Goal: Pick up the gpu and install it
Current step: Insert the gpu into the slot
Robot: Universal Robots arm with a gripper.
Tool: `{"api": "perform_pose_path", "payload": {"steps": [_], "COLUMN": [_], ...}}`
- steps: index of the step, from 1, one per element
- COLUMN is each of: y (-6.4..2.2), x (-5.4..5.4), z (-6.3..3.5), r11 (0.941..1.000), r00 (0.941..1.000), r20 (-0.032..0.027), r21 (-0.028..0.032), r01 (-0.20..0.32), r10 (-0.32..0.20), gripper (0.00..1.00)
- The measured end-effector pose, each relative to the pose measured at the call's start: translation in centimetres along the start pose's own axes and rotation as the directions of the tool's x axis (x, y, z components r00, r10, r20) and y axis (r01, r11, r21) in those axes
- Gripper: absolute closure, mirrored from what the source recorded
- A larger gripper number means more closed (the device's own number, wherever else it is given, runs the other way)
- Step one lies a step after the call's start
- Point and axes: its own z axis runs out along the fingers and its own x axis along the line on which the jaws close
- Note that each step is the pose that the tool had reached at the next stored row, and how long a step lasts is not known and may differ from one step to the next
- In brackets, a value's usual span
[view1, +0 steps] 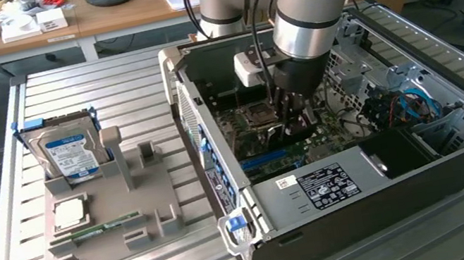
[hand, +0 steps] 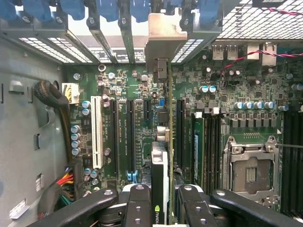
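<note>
The gpu [hand: 161, 156] stands on edge over the motherboard [hand: 137, 94], seen from above as a thin green board with a black cooler. Its silver bracket [hand: 164, 35] sits among the rear slot covers of the case. My gripper [hand: 163, 201] is shut on the card, with one black finger [hand: 137, 203] on each side. In the exterior view the gripper [view1: 291, 123] reaches down into the open computer case [view1: 370, 206], with the dark card [view1: 286, 136] under it. Whether the card sits fully in its slot I cannot tell.
Black expansion slots and a white slot [hand: 97, 132] lie beside the card, and an open CPU socket [hand: 251, 172] on the other side. Cables [hand: 66, 182] run along the case wall. On the exterior view's left, a grey fixture [view1: 105, 224] holds a hard drive [view1: 66, 153], a CPU [view1: 70, 214] and a memory stick [view1: 97, 230].
</note>
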Motion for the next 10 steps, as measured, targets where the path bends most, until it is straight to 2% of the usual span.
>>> {"api": "perform_pose_path", "payload": {"steps": [4,10], "y": [0.01,0.01], "x": [0.0,0.03], "z": [0.03,0.65], "r11": [1.0,1.0], "r00": [1.0,1.0], "r20": [0.0002,0.0002], "r21": [0.0001,0.0], "r01": [0.0,0.0], "r10": [0.0,0.0], "gripper": [0.73,0.73]}}
